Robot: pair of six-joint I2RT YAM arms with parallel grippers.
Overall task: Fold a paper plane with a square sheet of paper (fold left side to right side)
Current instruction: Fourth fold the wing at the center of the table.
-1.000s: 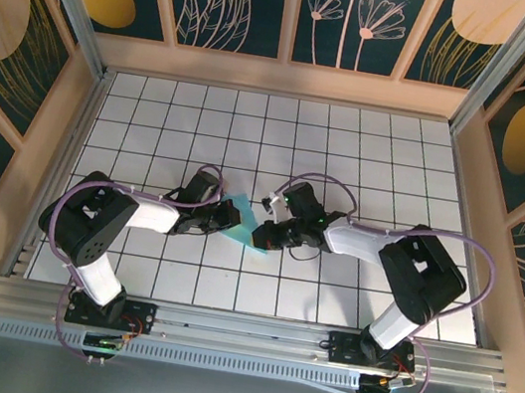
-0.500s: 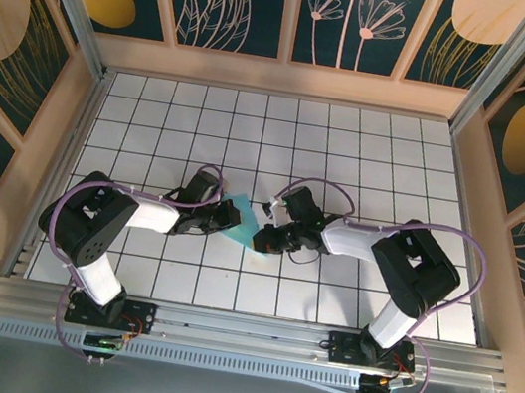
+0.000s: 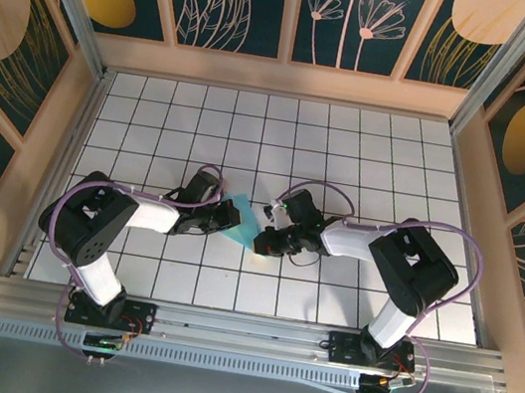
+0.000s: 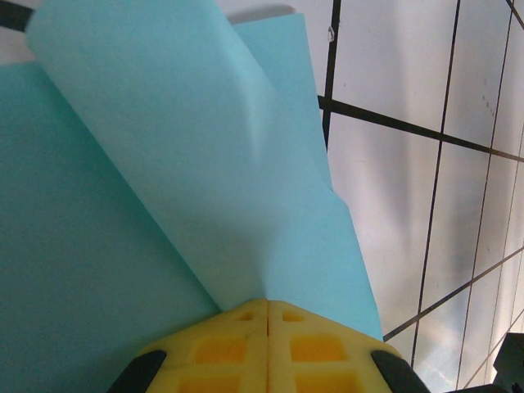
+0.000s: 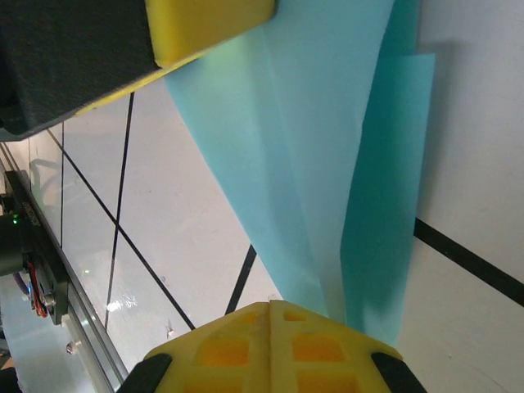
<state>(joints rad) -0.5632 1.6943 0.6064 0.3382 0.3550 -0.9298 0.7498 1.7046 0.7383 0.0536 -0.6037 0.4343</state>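
Since a second ago the right arm has drawn its elbow in and its wrist has slid a little toward the arm bases, while the left arm has held its place; the turquoise paper between them now shows a smaller patch from above.

Taking the left end effector point(image 3: 228, 219) as the landmark: the sheet of paper point(image 3: 241, 219) sits directly to its right, touching it, lifted off the white tiled table point(image 3: 351, 151) rather than lying flat. The right end effector point(image 3: 263, 241) is on the far side of the sheet from the left one, slightly nearer the arm bases, so the paper spans the short gap between the two.

From the left wrist, the left end effector point(image 4: 268, 304) has its yellow fingertips pressed together with no gap, and the sheet point(image 4: 164, 205) rises out of that seam in at least two layers, one curling over the other. It is clamped on the paper's edge.

From the right wrist, the right end effector point(image 5: 270, 304) is likewise fully closed, its tips meeting on the lower end of the sheet point(image 5: 327, 164), which fans upward in overlapping layers with a crease running along it. At the top of that view a yellow finger point(image 5: 209, 24) of the left end effector touches the sheet's opposite end.
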